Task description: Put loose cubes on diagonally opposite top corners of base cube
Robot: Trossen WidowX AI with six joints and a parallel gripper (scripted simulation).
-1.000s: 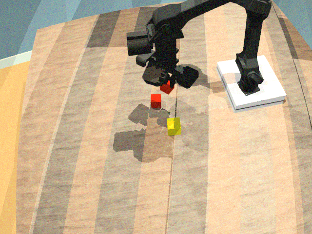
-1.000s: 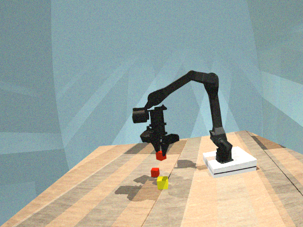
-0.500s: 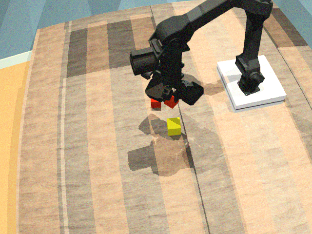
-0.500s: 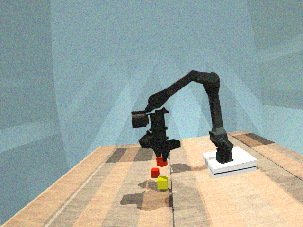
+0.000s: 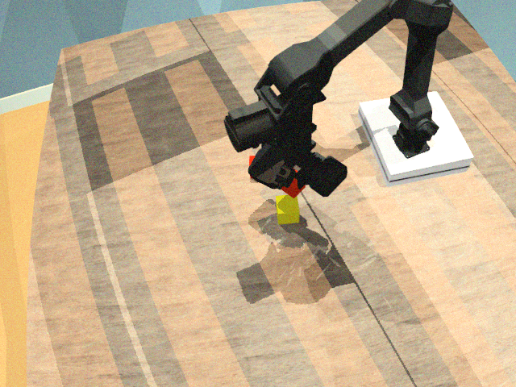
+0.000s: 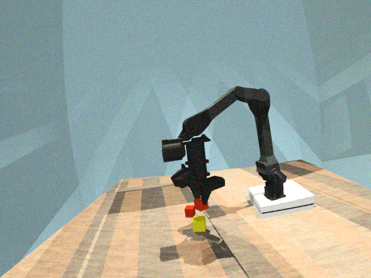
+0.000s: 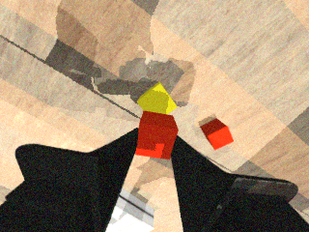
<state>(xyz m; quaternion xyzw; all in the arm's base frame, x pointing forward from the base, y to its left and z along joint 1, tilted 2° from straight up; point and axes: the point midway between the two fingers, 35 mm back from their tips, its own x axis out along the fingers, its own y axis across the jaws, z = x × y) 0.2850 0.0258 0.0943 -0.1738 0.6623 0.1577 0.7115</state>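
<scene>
The yellow base cube (image 5: 287, 211) (image 6: 199, 225) (image 7: 156, 101) stands on the table. My gripper (image 5: 293, 181) (image 6: 200, 201) (image 7: 155, 134) points down, shut on a red cube (image 5: 293, 189) (image 6: 199, 204) (image 7: 157, 127). The held cube is in the air, above the table and apart from the base cube; in the wrist view it overlaps the near edge of the yellow cube. The other red cube (image 5: 250, 161) (image 6: 189, 211) (image 7: 217, 134) rests on the table to one side of the base cube. In the top view the gripper hides most of it.
The white plinth (image 5: 447, 133) (image 6: 299, 191) (image 7: 130, 219) bears the arm's base, to the right of the cubes in the top and exterior views. Shadows of the arm and gripper fall on and around the yellow cube. The table's left edge lies well beyond the cubes.
</scene>
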